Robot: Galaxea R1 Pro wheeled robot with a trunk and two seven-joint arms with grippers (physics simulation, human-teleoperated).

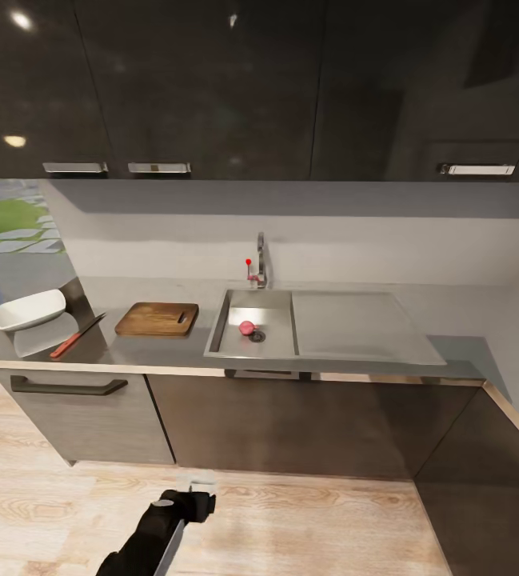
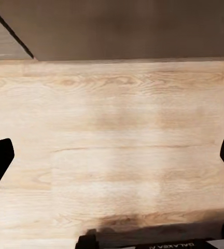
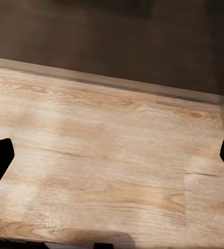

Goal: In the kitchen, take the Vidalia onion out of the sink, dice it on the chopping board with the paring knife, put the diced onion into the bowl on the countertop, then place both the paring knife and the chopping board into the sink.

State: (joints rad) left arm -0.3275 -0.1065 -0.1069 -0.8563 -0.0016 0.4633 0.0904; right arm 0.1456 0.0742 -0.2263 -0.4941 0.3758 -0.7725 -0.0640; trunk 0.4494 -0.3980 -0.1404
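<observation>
The sink sits in the grey countertop, with its drainboard wing to the right and the chrome tap behind. A small pinkish onion lies in the basin beside the drain. Left of the sink lies the brown chopping board. Further left are the paring knife and the white square bowl. My left arm hangs low over the floor, well short of the counter. Left gripper and right gripper both stand open over bare wood floor, holding nothing.
Dark glossy wall cabinets hang above the counter. Dark cabinet fronts with a bar handle stand below it. The counter turns a corner at the right. Light wood floor lies between me and the cabinets.
</observation>
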